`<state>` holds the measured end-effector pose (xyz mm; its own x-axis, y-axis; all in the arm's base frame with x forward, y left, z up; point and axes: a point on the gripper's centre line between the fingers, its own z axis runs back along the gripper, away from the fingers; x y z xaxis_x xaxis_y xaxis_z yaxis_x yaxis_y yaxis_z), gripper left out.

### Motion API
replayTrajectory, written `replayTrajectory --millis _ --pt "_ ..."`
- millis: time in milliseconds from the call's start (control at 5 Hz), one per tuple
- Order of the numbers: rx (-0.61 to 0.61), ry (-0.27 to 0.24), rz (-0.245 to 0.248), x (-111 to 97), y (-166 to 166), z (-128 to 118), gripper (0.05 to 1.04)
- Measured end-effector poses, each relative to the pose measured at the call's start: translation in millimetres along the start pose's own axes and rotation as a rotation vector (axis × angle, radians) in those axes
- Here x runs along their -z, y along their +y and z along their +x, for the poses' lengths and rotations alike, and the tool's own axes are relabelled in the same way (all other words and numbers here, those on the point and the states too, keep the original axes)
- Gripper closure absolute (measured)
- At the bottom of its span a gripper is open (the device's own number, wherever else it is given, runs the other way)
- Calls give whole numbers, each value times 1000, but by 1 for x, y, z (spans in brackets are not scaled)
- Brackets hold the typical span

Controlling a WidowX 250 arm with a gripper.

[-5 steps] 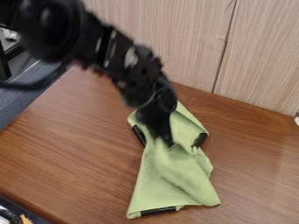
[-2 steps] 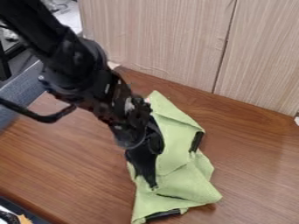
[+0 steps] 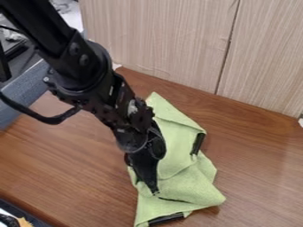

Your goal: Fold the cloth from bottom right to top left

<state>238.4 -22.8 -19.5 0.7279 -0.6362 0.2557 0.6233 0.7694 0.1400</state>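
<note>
The black tool (image 3: 155, 191) points down onto the rumpled green cloth (image 3: 182, 177); wooden table (image 3: 65, 164) beneath.

Pale wood-grained panels (image 3: 172, 44) stand behind the brown wooden table (image 3: 65, 164), split by a dark, slanting seam (image 3: 228, 48). Soft light brightens the tabletop's right side. Beyond its left edge lies a blue-grey surface (image 3: 28, 86).

A crumpled light-green fabric cloth (image 3: 179, 153) carries flat black edge strips (image 3: 198, 143); the flat reddish-brown wooden table (image 3: 257, 153) shows darker grain; tall pale-beige wood-look panels (image 3: 168, 40) bear fine streaks; the jointed arm (image 3: 83, 71) is black.
</note>
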Motion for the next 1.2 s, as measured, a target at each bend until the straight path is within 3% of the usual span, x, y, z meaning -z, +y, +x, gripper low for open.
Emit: replayTrajectory --millis 400,600,1000,1200 --pt "-6 29 -6 -30 5 8 284" --pt "13 6 -7 -52 10 20 81" --pt "59 -21 44 -94 18 41 83" --pt "56 -22 46 -94 18 41 83"
